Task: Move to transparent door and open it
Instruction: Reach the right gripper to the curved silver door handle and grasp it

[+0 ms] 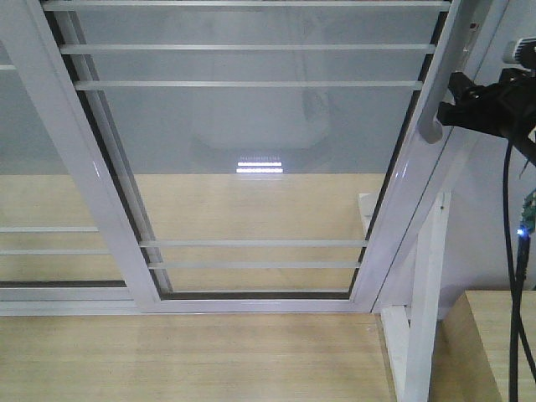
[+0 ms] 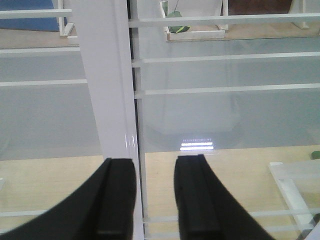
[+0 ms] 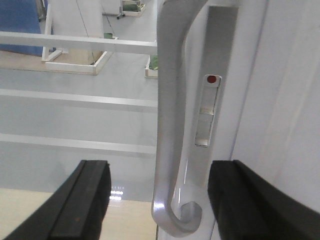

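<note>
The transparent door (image 1: 251, 126) fills the front view, clear glass with thin white bars in a white frame. Its curved silver handle (image 1: 431, 126) sits on the right stile. My right gripper (image 1: 459, 107) is level with that handle and right beside it. In the right wrist view the handle (image 3: 170, 125) hangs between the two black fingers (image 3: 85, 200) of my right gripper (image 3: 161, 165), which is open and touches nothing. A lock slide with a red dot (image 3: 212, 79) lies beside the handle. My left gripper (image 2: 155, 160) is open and empty, facing a white stile (image 2: 105, 90).
A second barred glass panel (image 1: 33, 167) overlaps the door on the left. A white frame post (image 1: 423, 318) stands at the lower right beside a wooden box (image 1: 494, 343). A black cable (image 1: 509, 251) hangs from the right arm. Pale wood floor (image 1: 184, 356) lies below.
</note>
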Available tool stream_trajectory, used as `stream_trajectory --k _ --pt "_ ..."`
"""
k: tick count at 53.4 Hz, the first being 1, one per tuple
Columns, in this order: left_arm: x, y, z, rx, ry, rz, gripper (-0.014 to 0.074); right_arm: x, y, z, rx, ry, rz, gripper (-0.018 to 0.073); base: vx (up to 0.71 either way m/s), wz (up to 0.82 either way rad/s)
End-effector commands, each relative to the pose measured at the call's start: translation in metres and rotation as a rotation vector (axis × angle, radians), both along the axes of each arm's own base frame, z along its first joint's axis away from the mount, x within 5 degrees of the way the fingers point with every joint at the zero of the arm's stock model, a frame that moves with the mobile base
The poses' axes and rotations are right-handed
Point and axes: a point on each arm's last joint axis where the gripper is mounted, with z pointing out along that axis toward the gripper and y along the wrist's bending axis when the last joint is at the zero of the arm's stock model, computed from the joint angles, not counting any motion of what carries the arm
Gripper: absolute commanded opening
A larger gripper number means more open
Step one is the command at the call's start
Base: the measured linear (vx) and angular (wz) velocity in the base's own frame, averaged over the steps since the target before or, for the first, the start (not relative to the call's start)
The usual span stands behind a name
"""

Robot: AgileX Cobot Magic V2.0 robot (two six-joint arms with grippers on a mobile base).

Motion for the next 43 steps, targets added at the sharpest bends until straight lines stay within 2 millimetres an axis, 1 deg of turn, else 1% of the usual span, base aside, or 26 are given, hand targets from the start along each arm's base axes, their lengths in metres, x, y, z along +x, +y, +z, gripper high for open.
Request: stream_trajectory --k 1,8,15,23,32,43 --pt "0.001 -0.001 0.018 -0.016 -0.108 -0.001 0.0353 0.016 0.003 0.029 -0.015 -0.169 0.033 0.048 0.0 0.0" --pt "0.001 -0.001 0.018 -0.016 -0.108 -0.001 0.0353 0.04 0.003 0.03 -0.015 -0.177 0.032 0.048 0.0 0.0" --pt "0.001 -0.001 0.018 -0.014 -0.108 -0.002 0.0353 0.065 0.003 0.026 -0.011 -0.179 0.028 0.048 0.0 0.0" --pt "0.001 -0.001 0.018 -0.014 -0.108 -0.002 0.0353 0.088 0.002 0.025 0.005 -0.19 0.016 0.048 0.0 0.0" --pt "0.001 -0.001 0.018 -0.015 -0.109 -0.002 0.0353 0.102 0.003 0.025 0.005 -0.201 0.016 0.0474 0.0 0.0" --pt "0.001 -0.001 0.019 -0.015 -0.112 -0.001 0.0353 0.113 0.003 0.021 -0.006 -0.202 0.024 0.0418 0.0 0.0"
